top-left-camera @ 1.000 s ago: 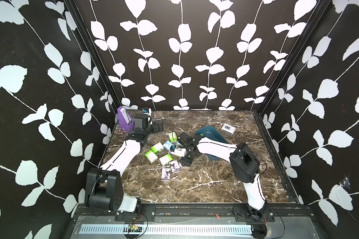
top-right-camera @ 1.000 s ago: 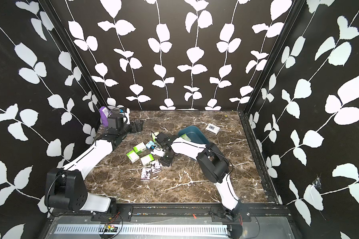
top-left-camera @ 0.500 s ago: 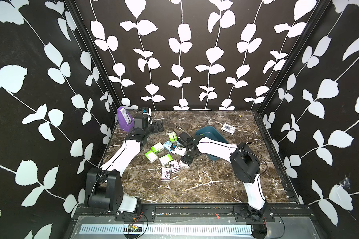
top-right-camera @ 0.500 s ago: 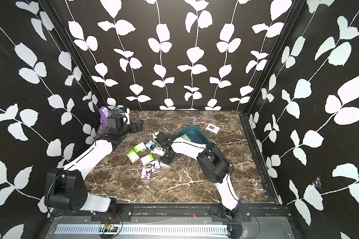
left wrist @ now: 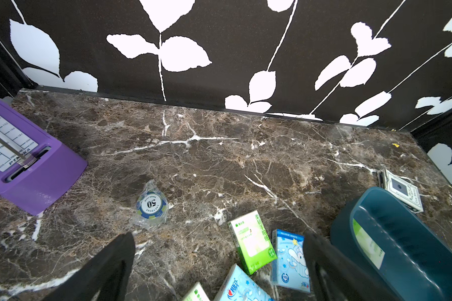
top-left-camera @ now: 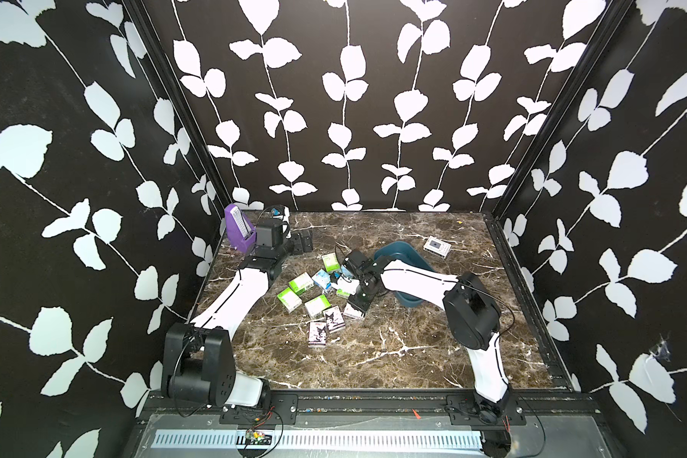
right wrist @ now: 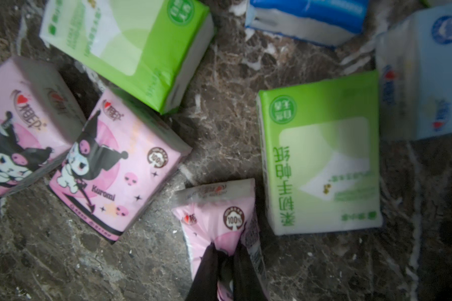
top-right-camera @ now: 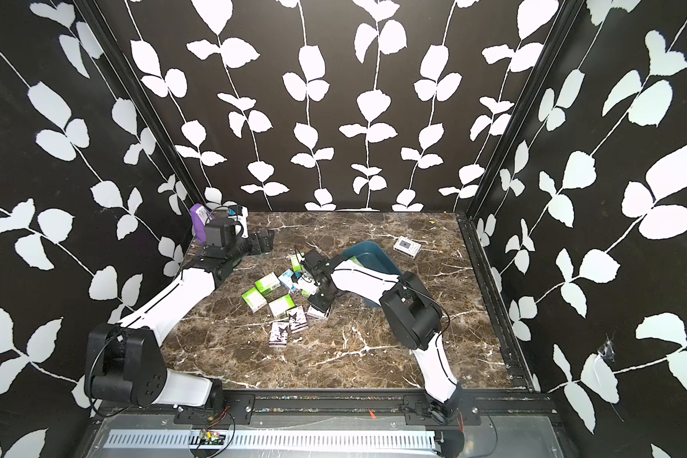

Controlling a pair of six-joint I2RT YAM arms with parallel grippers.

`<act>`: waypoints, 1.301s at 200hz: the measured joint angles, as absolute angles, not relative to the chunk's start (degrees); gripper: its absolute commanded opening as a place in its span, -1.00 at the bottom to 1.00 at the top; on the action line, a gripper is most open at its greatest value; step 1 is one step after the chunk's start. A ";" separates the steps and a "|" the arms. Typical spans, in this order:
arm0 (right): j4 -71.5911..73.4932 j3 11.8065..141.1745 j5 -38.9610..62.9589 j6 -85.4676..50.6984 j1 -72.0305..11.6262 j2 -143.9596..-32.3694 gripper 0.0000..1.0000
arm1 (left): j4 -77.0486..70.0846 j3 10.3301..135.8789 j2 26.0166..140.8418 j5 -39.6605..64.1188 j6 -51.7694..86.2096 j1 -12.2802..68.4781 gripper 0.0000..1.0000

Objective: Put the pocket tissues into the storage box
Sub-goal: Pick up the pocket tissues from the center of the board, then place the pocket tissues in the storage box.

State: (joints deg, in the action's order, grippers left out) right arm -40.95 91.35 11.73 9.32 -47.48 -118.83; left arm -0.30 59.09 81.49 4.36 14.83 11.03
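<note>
Gripping pink pack [right wrist: 214, 213] around its middle: right gripper [right wrist: 224, 250] is clamping there, probably to avoid green pack [right wrist: 321, 156] just beside.

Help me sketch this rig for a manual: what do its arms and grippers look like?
Both arms are alike: the left arm and right arm have glossy white links with a thin black seam line, bulky black joint housings and thin black cables looping at the joints. The left gripper and right gripper have plain black tapered fingers.
</note>
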 measured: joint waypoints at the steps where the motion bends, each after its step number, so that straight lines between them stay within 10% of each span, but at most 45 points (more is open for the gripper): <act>1: -40.95 91.35 11.75 9.34 -47.44 -118.80 -0.80 | -0.30 59.09 81.49 4.36 14.83 11.03 0.98; 127: -41.82 94.96 12.88 4.60 -29.89 -108.09 -0.86 | -0.34 59.09 81.49 5.13 15.00 11.03 0.98; 260: -45.74 110.69 6.85 5.37 -20.51 -127.70 -0.84 | -0.19 59.09 81.49 4.84 14.72 10.81 0.98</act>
State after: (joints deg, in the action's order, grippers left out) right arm -45.74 110.69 6.85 5.37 -20.51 -127.70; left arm -0.19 59.09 81.49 4.84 14.72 10.81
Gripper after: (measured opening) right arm 0.079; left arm 0.989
